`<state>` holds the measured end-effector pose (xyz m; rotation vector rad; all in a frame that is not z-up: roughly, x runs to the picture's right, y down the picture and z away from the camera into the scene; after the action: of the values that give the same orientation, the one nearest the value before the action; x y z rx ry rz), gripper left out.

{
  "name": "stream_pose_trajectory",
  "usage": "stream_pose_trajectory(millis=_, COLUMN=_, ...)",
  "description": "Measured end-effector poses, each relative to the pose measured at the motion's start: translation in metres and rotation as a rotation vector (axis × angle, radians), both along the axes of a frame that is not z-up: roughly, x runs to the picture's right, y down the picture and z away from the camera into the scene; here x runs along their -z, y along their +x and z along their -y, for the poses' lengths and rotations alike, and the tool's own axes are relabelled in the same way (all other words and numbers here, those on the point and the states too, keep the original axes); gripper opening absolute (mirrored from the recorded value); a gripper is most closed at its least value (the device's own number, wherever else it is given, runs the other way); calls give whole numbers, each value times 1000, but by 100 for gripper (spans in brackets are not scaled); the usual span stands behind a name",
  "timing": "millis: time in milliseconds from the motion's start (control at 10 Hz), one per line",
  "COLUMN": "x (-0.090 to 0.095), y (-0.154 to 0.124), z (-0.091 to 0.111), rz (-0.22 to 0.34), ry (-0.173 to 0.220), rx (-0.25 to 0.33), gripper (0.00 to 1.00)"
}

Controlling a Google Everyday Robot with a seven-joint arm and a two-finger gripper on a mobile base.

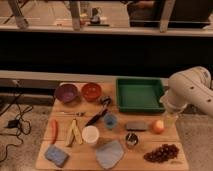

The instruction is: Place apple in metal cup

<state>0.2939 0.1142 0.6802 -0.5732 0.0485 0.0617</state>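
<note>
The fingers of the gripper (170, 119) are hanging open with nothing between them. They are pointing down over the table (125, 164) at its right edge as the camera sees it, just off the near right corner of the green tray (140, 95).

The apple (158, 126) is resting on the table just beside the fingers, on the side toward the table's middle and slightly nearer the front edge. Whether the fingers are touching it or hovering clear of it cannot be told from this view. Being round, the apple is offering no long axis to line up with, so the grasp is likely turning only on a small shift inward from the edge and a drop around the fruit.

Further out, the metal cup (132, 139) is standing upright toward the front edge and further in toward the middle, on a diagonal from the apple. The two are near each other but apart. A flat grey block (136, 125) is lying just behind the cup and level with the apple. The dark grape bunch (161, 152) is sitting by the front right corner, in front of the apple. The carry is looking short, passing between the block and the grapes. The cup's mouth appears about as wide as the apple, so centring will probably matter.
</note>
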Motion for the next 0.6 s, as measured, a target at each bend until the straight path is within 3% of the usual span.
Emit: stream_pose_trajectory(millis=600, x=-5, y=2, z=-5, rz=8, ry=-12, rx=-5, gripper=80)
